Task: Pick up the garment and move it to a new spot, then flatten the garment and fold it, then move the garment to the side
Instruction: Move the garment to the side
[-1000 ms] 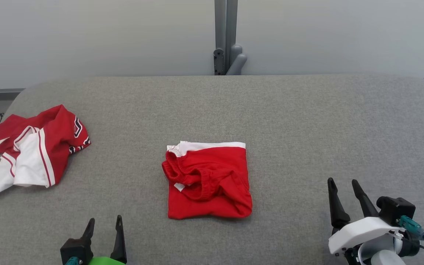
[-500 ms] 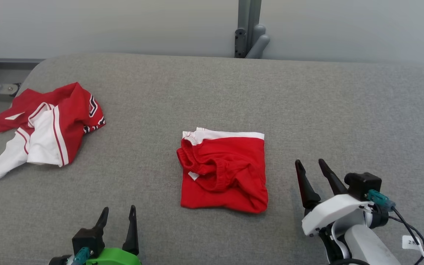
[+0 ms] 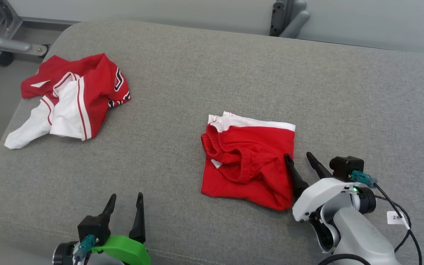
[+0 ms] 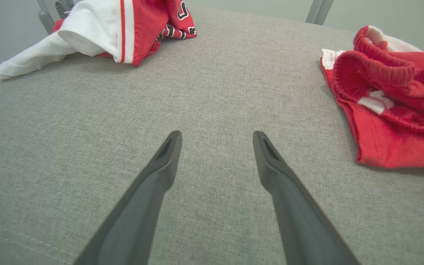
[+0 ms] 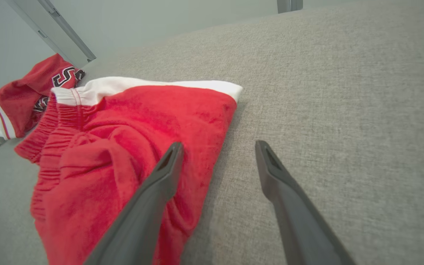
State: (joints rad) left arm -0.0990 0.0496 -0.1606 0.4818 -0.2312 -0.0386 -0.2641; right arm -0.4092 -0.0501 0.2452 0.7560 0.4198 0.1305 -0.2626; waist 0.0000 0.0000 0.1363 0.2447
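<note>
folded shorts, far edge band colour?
White band on the red folded shorts; clearest in the right wrist view.

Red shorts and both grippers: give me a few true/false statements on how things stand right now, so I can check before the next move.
1. The right gripper is open, at the right edge of the red shorts. True.
2. The left gripper is shut on the jersey. False: it is open over bare cushion, apart from both garments.
3. The red shorts lie folded near the middle of the grey cushion, white waistband edge on the far side. True.
4. The jersey is stacked on top of the red shorts. False: it lies crumpled on its own at the cushion's far left, well apart from them.
</note>
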